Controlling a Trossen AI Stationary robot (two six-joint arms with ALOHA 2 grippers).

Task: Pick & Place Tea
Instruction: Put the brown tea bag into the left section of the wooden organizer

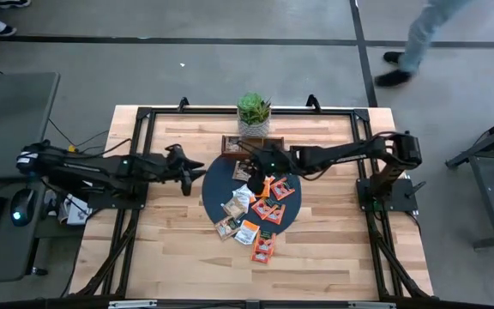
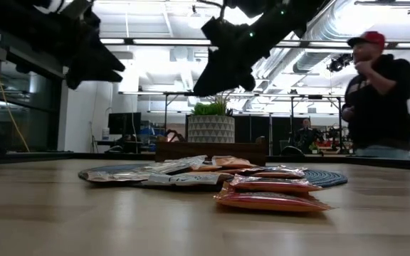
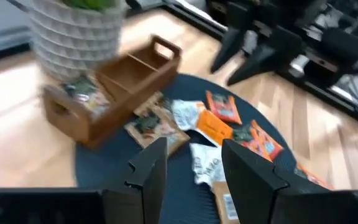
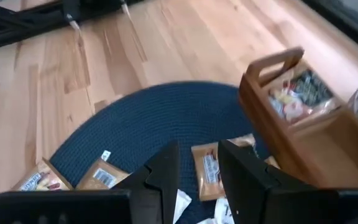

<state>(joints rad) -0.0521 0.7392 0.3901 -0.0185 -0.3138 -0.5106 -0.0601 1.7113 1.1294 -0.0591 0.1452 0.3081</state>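
A pale wooden worktop (image 1: pixel 178 249) carries a dark round woven mat (image 1: pixel 215 184) strewn with small flat tea sachets (image 1: pixel 262 210), orange-red, tan and white; one more lies in an end compartment of the brown wooden tray (image 3: pixel 126 78) before the potted plant (image 1: pixel 254 113). The right hand (image 4: pixel 194 163) hovers empty, fingers apart, over the mat's tray side. The left hand (image 3: pixel 191 163), also open and empty, hangs beside the mat.

Sachet (image 3: pixel 82 92) in tray (image 3: pixel 114 87) blurred; plant pot (image 3: pixel 73 28) cut off.
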